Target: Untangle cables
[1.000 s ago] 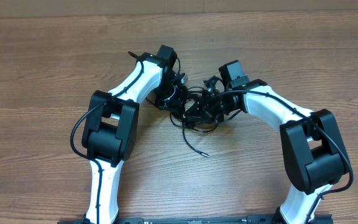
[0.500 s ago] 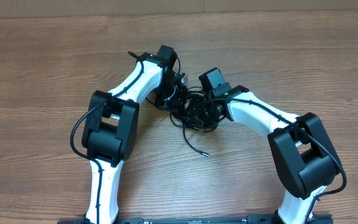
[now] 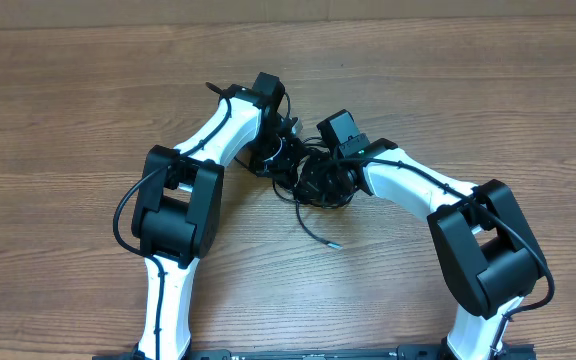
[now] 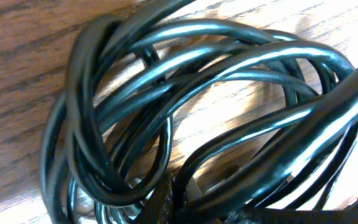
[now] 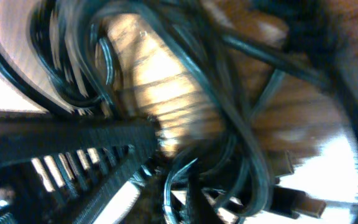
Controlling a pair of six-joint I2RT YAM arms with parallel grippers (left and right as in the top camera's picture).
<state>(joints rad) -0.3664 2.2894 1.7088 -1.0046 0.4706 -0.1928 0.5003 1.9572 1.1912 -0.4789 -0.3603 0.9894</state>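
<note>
The cables (image 3: 320, 190) lie as one black tangled knot on the wood in the middle of the overhead view. A single loose end with a small plug (image 3: 334, 245) trails toward the front. My left gripper (image 3: 286, 163) reaches into the knot from the left and is shut on a cord. Glossy loops of cable (image 4: 166, 93) fill the left wrist view, and the left gripper (image 4: 180, 200) is clamped at the bottom edge. My right gripper (image 3: 311, 180) is buried in the knot from the right. The blurred right wrist view shows the right gripper (image 5: 179, 193) nearly shut among cords (image 5: 229, 130).
The wooden table (image 3: 68, 100) spreads out on all sides, and its far edge (image 3: 288, 12) runs along the top. The left arm's black elbow (image 3: 173, 205) and the right arm's elbow (image 3: 488, 250) stand near the front, on either side of the knot.
My right arm has moved down, deeper into the knot. Its gripper was slightly open and is now nearly shut. The loose cable end shifted slightly. The left arm has stayed still.
</note>
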